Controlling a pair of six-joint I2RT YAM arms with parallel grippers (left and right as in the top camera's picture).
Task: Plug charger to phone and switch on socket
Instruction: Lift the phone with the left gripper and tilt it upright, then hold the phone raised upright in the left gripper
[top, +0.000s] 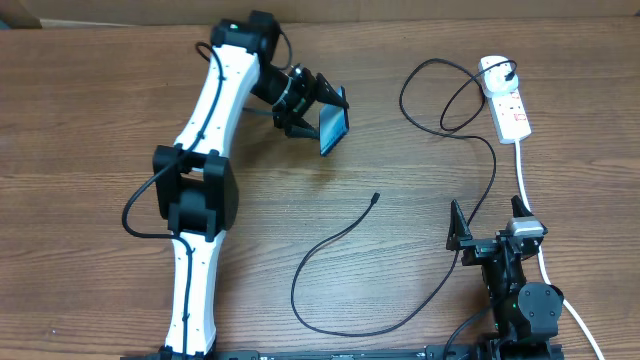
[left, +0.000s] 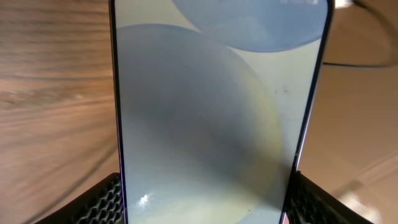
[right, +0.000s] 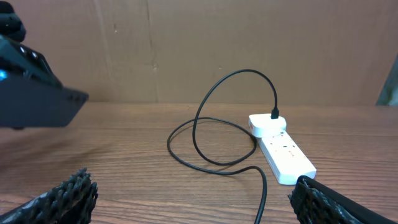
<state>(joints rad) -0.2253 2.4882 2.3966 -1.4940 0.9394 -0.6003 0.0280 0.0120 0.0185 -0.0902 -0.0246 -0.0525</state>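
Observation:
My left gripper is shut on the phone and holds it on edge above the table's upper middle. In the left wrist view the phone's pale blue-teal screen fills the middle of the frame, with a pad pressed against each long side. The charger's thin black cable loops across the table. Its connector tip lies free on the wood, below and right of the phone. Its plug sits in the white socket at the far right. My right gripper stands open near the front right with nothing in it.
A thick white cord runs from the socket down past my right arm. In the right wrist view the socket and cable loops lie ahead, the phone's dark back hangs at the left, and a brown wall stands behind.

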